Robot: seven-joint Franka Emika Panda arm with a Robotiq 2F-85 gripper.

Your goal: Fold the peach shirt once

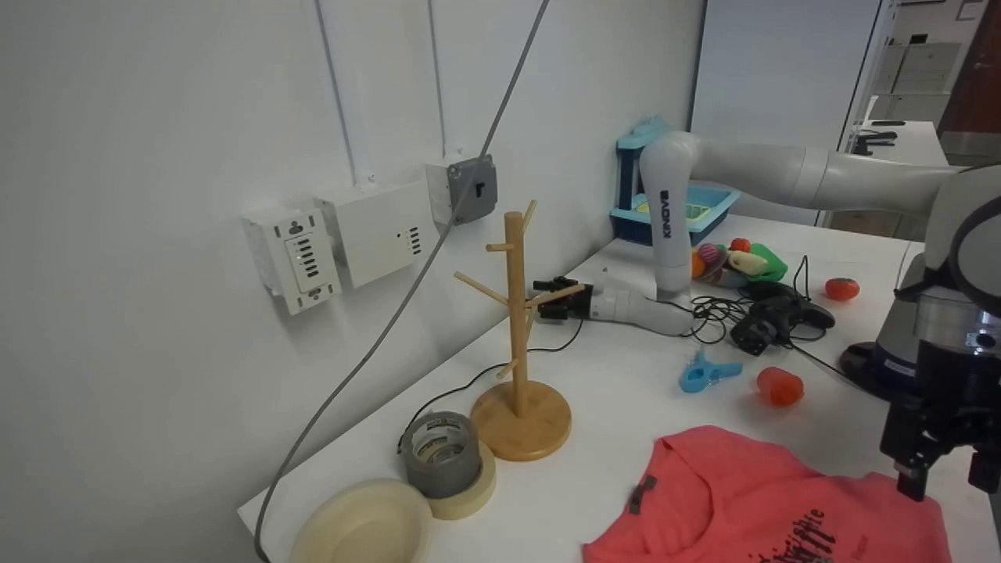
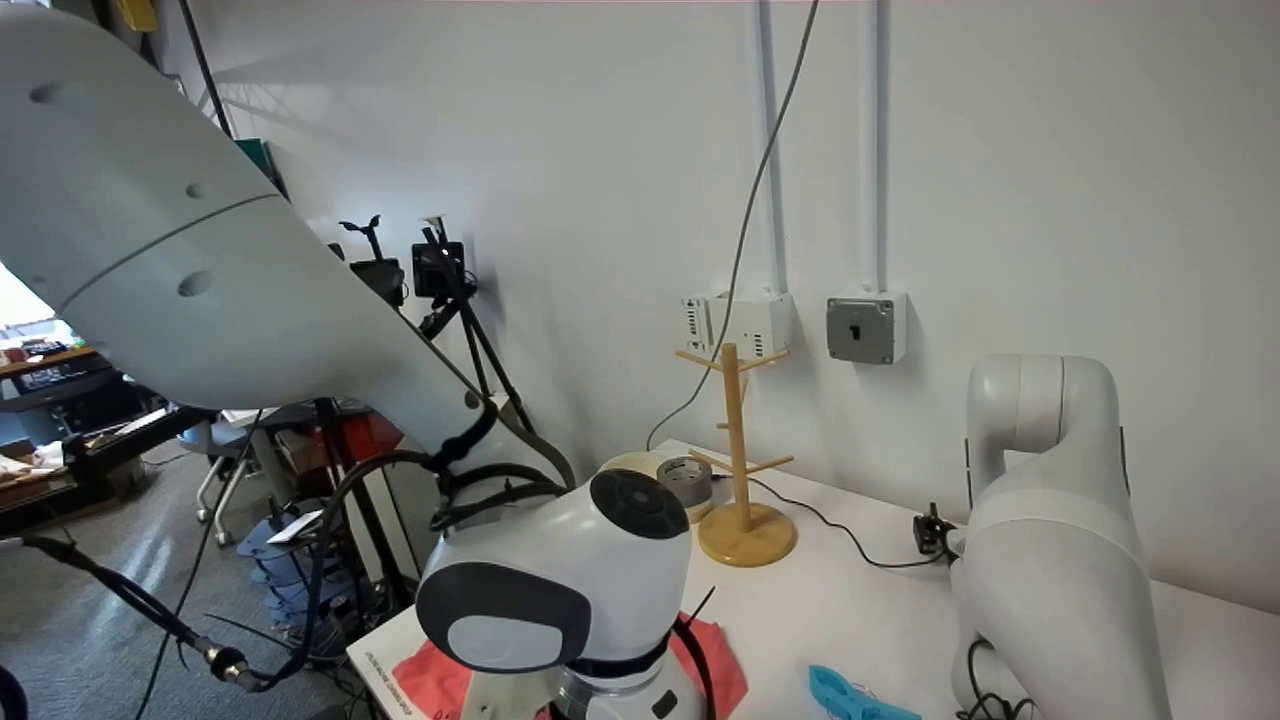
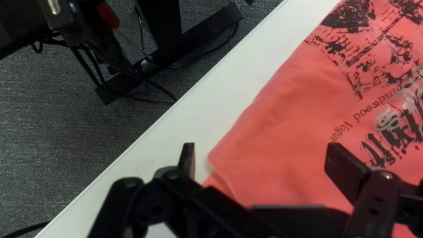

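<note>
The peach shirt lies on the white table, with its collar toward the mug tree and dark print on its front. It runs out of the bottom of that exterior view. The wrist view shows a rounded shirt corner near the table edge. My gripper hangs pointing down at the shirt's edge, open and empty. In the wrist view its fingers stand wide apart, one over bare table and one over the shirt. They do not touch it. In an exterior view the arm hides most of the shirt, and the gripper is not visible.
A wooden mug tree, tape rolls and a cream bowl stand along the wall. A blue clamp, an orange cup and a controller lie behind the shirt. A Kinova arm stands farther back. The table edge runs beside the shirt.
</note>
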